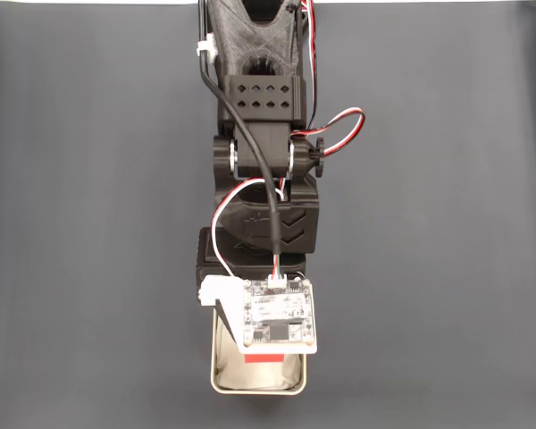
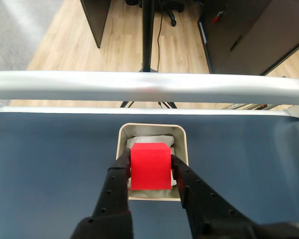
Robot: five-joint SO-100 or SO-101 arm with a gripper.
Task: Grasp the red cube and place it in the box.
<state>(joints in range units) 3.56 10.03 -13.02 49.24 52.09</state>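
Wrist view: the gripper [image 2: 150, 164] has its fingers clamped on the red cube [image 2: 150, 165], poised over the box [image 2: 184, 149] near the desk's [image 2: 50, 159] edge. It should lower squarely, then part them.

A dark blue bench [image 2: 50, 164] with a silver rail [image 2: 149, 87]; past it, a wood floor [image 2: 60, 45] and dark cupboards [image 2: 249, 35]
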